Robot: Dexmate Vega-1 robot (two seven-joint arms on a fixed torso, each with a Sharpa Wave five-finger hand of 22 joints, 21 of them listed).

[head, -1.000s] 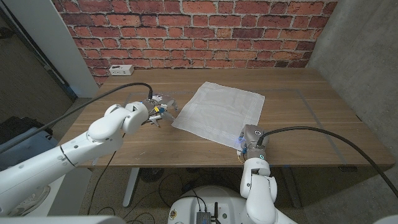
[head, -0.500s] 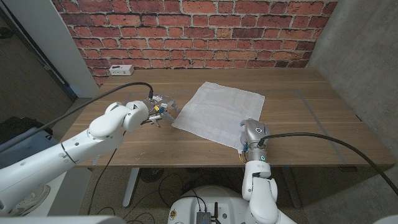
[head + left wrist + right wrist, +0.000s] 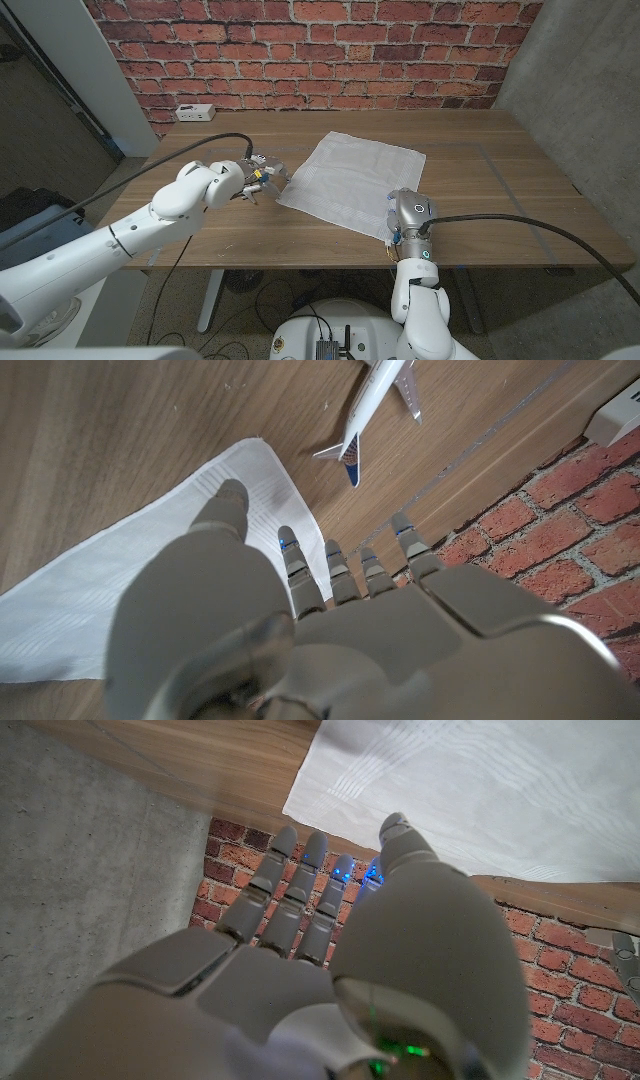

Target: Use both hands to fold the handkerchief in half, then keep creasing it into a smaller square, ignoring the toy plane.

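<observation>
Head view: a white handkerchief (image 3: pixel 350 183) lies spread open and unfolded slightly right of the frame's centre on the wooden counter (image 3: pixel 480 190), turned at an angle to the counter's edges. The left robot hand (image 3: pixel 258 176) sits at centre left, just beside the cloth's left corner; whether it touches the cloth cannot be told here. The right robot hand (image 3: pixel 398 215) is at lower centre right, at the cloth's near corner. A white socket box (image 3: pixel 192 112) stands at upper left against the brick wall (image 3: pixel 320 50).

Left wrist view: the left robot hand (image 3: pixel 320 610) fills the lower frame, fingers extended and apart, holding nothing, its thumb over the handkerchief (image 3: pixel 150 580) corner at left centre. The toy plane (image 3: pixel 375 400) lies at top centre, apart from the cloth.

Right wrist view: the right robot hand (image 3: pixel 330 950) has partly curled, slightly spread fingers gripping nothing, reaching toward the handkerchief (image 3: pixel 480 790) edge at upper right.
</observation>
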